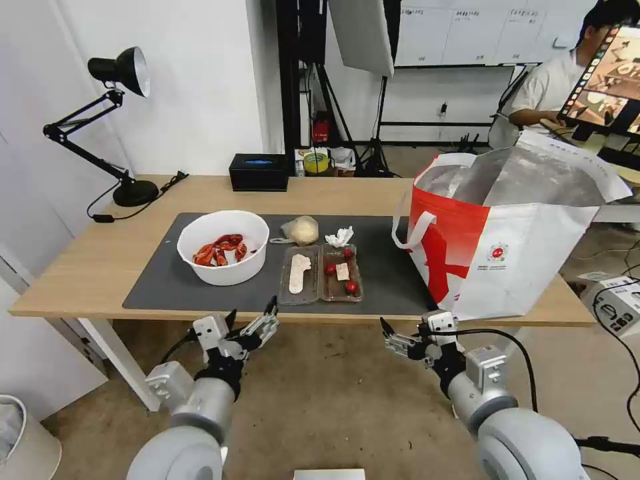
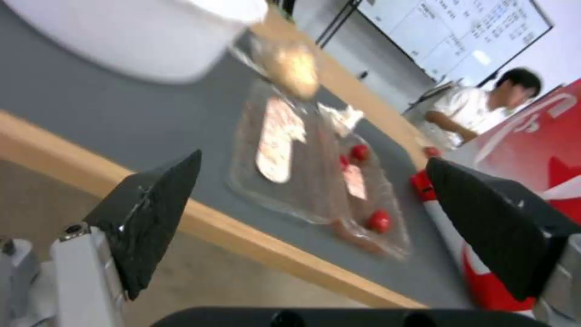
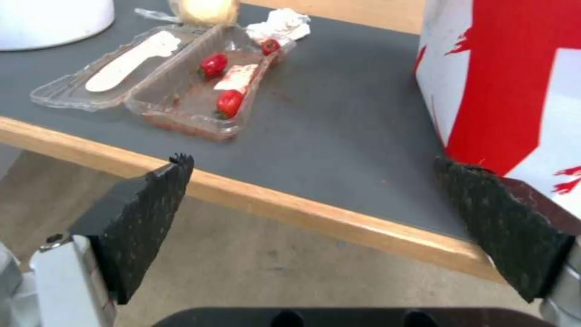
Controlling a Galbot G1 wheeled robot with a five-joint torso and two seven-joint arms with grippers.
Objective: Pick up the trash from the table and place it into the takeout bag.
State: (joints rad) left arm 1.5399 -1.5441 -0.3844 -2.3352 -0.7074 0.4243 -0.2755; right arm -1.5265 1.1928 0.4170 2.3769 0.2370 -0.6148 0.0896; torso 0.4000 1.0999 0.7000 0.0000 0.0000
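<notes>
A long light-wood table [image 1: 100, 260] stands before the robot, a dark grey mat [image 1: 167, 283] laid along its middle, and that mat is our landmark. Off the mat's far left corner sits a black desk lamp [image 1: 123, 70], its cord trailing toward the mat. Beyond the mat's far edge, a black box [image 1: 259, 171]. Bare tan floor lies below the table's near edge.

On the mat's left portion, one white round bowl [image 1: 223, 247] holding red crayfish shells [image 1: 220, 249]. Just right of the bowl, toward the mat's far edge, one clear bag with a beige lump [image 1: 301, 230]. Nearer the mat's front edge, one clear clamshell tray [image 1: 320, 273] lies opened flat: its left half carries a pale strip, its right half three red bits and a small pale piece. One crumpled white tissue [image 1: 340, 236] rests at the tray's far right corner. At the mat's right end stands one red-and-white takeout bag [image 1: 507, 247], mouth wide open, silver lining showing, nothing visible inside from here.

Two grippers, both below the mat's front edge, off the table. The left gripper [image 1: 250, 320] hovers in front of the bowl's right side, fingers spread wide, holding nothing. The right gripper [image 1: 407, 333] hangs beneath the bag's near corner, fingers likewise parted and empty.
</notes>
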